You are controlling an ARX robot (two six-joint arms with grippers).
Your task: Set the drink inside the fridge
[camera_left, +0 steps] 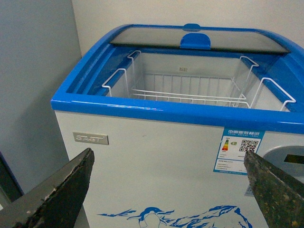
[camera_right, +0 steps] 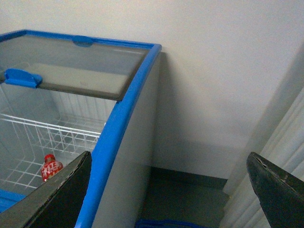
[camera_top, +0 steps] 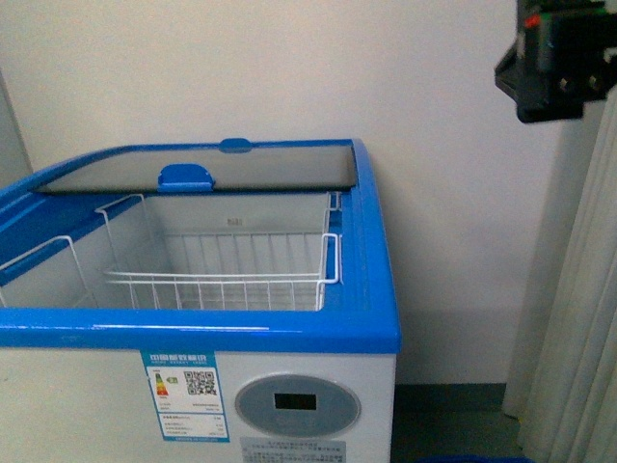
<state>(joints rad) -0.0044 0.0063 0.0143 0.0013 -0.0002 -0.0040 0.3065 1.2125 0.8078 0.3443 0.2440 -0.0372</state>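
Note:
The fridge [camera_top: 371,289] is a white chest cooler with a blue rim, and its glass lid [camera_top: 241,169] is slid to the back. A white wire basket [camera_top: 222,282] hangs in the opening. The drink [camera_right: 51,167], with its red cap and red label, lies in the basket [camera_right: 47,135], seen only in the right wrist view. My right gripper [camera_right: 169,155] is open and empty, over the fridge's right rim [camera_right: 123,109] and the floor beside it. The right arm [camera_top: 564,58] shows high at the right. My left gripper [camera_left: 168,153] is open and empty, facing the fridge's front [camera_left: 156,161].
A white curtain [camera_top: 578,338] hangs right of the fridge, against the white wall. A grey wall stands close to the fridge's left. A blue edge [camera_right: 161,222] lies on the grey floor beside the fridge.

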